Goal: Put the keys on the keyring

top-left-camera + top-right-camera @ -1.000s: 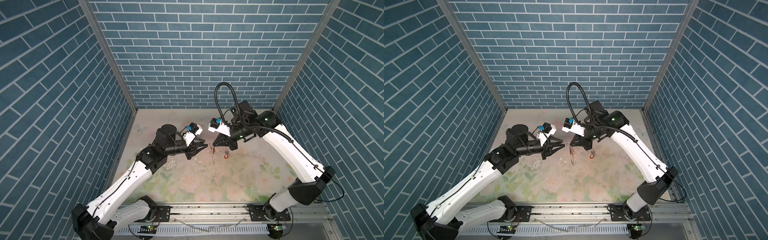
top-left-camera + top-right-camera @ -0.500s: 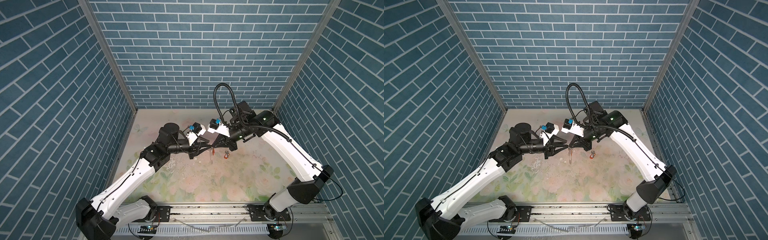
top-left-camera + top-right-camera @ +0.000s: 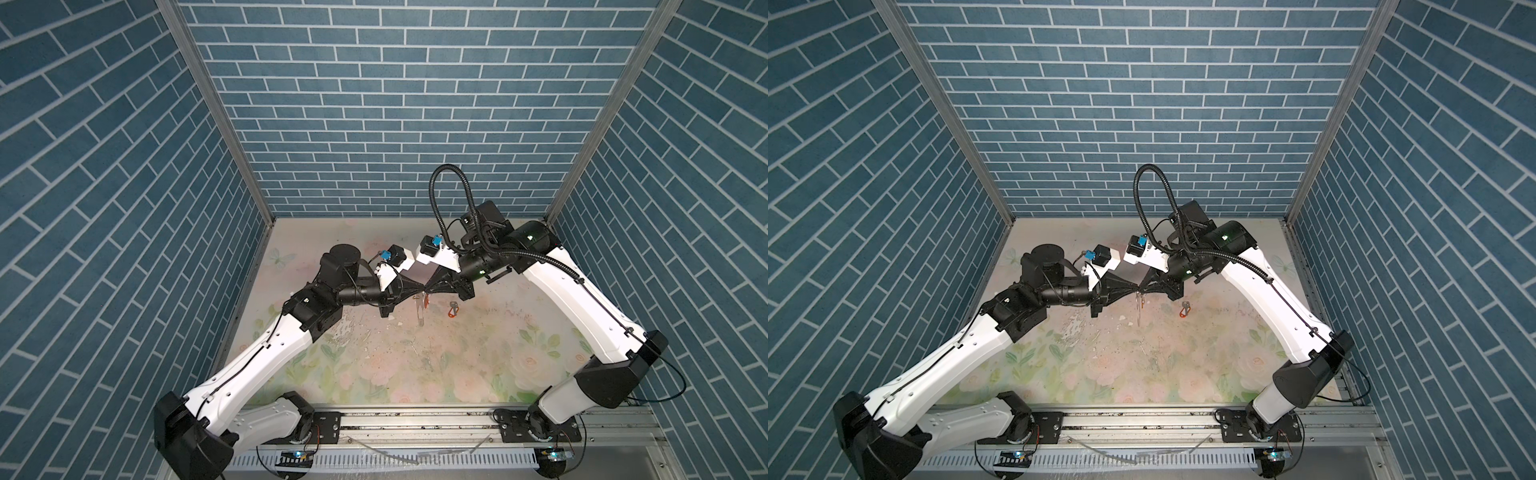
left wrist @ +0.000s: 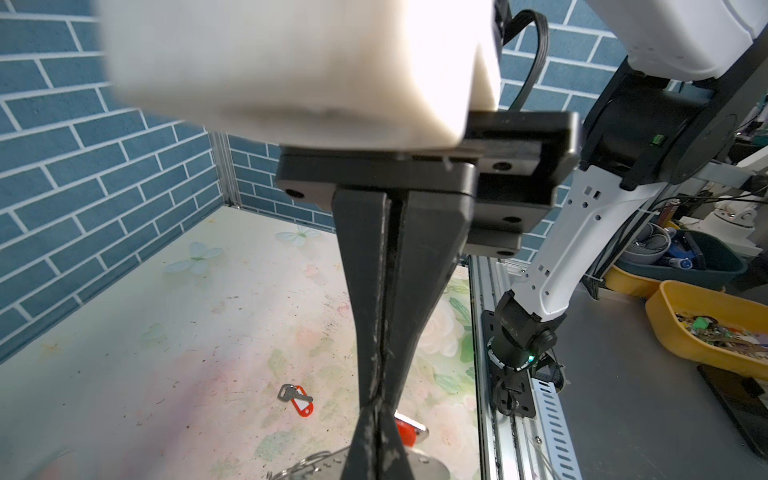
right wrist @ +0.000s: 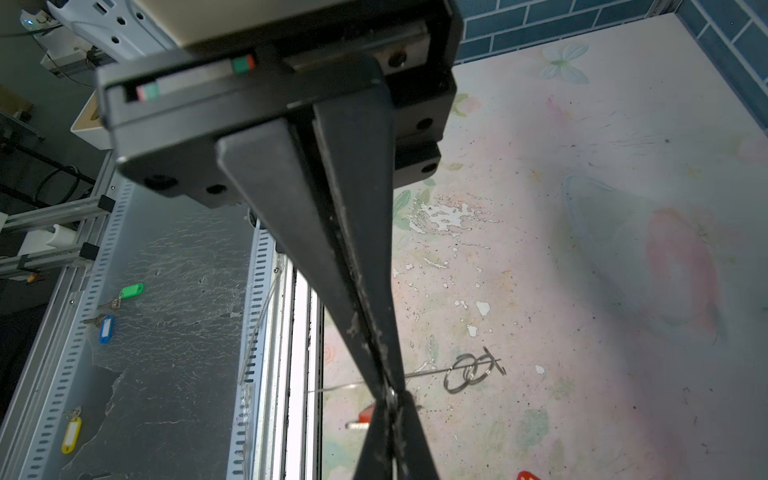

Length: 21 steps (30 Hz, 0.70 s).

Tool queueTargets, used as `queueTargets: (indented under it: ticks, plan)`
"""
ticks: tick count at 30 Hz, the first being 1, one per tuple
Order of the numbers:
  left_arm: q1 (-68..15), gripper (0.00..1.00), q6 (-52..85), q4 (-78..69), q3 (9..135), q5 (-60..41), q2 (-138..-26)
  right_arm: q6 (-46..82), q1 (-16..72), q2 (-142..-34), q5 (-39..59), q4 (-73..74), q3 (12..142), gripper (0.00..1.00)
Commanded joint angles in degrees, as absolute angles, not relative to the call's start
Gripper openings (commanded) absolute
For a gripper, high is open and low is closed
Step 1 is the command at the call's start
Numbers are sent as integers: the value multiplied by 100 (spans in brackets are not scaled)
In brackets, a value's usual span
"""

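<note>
Both grippers meet tip to tip above the middle of the floral table. My right gripper (image 3: pixel 427 288) (image 3: pixel 1140 289) (image 5: pixel 390 392) is shut on the top edge of the keyring (image 3: pixel 419 311) (image 3: pixel 1137 311), a thin flat loop that hangs below it. My left gripper (image 3: pixel 420 289) (image 3: pixel 1134 290) (image 4: pixel 376 440) is shut on the same edge from the other side. Silver rings (image 5: pixel 467 374) sit along the keyring. One key's orange-red tag (image 3: pixel 426 300) (image 4: pixel 406 430) (image 5: pixel 365 415) hangs at the keyring just under the tips. A second key (image 3: pixel 454 309) (image 3: pixel 1185 310) (image 4: pixel 297 400) lies on the table, right of the grippers.
Blue brick walls close in the table on three sides. A metal rail (image 3: pixel 415 419) runs along the front edge. Outside the cell are yellow trays (image 4: pixel 706 328) and loose keys with coloured tags (image 5: pixel 132 289) on a grey surface.
My left arm has reached right to the hanging keyring and its jaws have shut there. The right gripper has stayed shut and almost still.
</note>
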<state>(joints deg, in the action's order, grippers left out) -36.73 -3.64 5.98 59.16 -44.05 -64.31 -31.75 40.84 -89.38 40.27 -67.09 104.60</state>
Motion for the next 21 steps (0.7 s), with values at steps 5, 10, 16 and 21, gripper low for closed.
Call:
queueTargets:
  ticks: [5,10,16,21]
  plan:
    - [-3701,0,-24,-839,5048,-4009,-6115,-1953,4096,-7916,3442,-4767,9067,12]
    - [-3700,0,450,-1898,4545,-3635,-6083,-590,4104,-7078,2740,-2800,7531,18]
    - [-3700,0,703,-2601,4305,-3524,-6175,774,4202,-6470,2038,-823,6130,18]
    - [-3700,0,751,-2659,4368,-3603,-6257,1128,4421,-6394,1323,-80,5629,16]
